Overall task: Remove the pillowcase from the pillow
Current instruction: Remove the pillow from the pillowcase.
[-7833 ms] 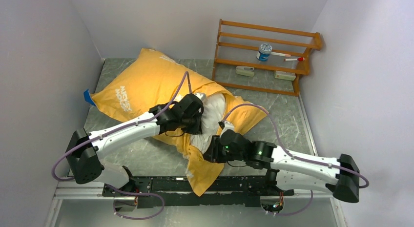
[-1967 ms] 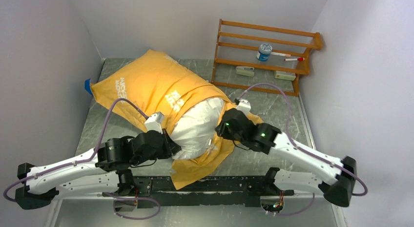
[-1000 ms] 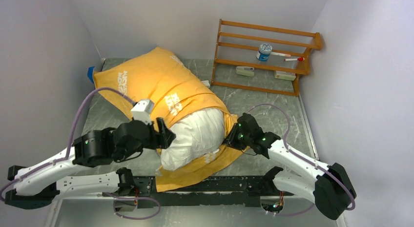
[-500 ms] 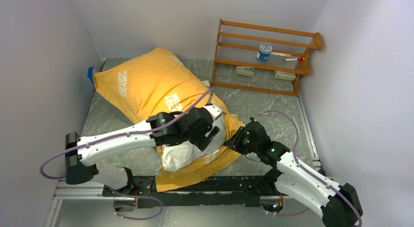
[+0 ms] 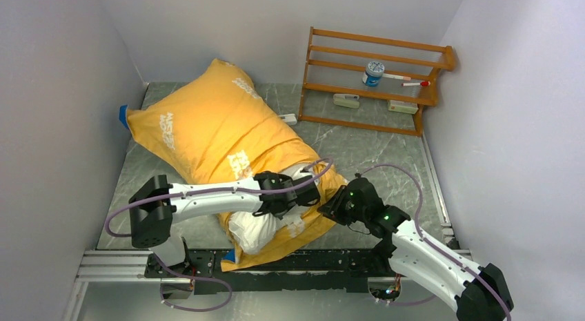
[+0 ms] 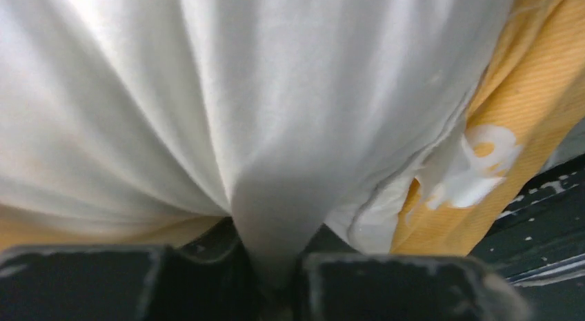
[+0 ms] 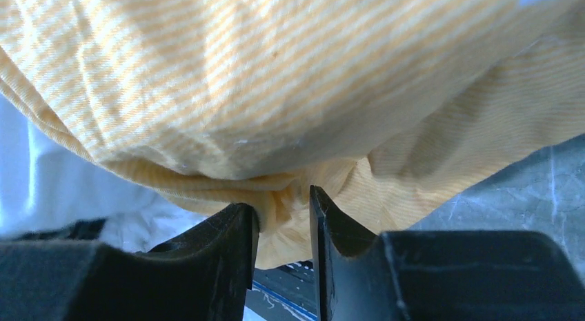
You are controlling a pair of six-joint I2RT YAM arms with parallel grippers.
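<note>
The pillowcase lies orange-yellow side up with white lettering, running from the back left to the near middle. The white pillow sticks out of its open near end. My left gripper is over that opening, shut on a fold of the white pillow, with the pillowcase beside it on the right in the left wrist view. My right gripper is at the opening's right edge. Its fingers are part open at the edge of the orange pillowcase.
A wooden rack stands at the back right, holding a tin, a marker and small blocks. A small white object lies by the pillowcase's far edge. Walls close in on the left and right. The black rail runs along the near edge.
My left gripper has moved nearer, onto the pillow at the opening. Less white pillow shows than half a second ago. The right gripper has moved across and down.
</note>
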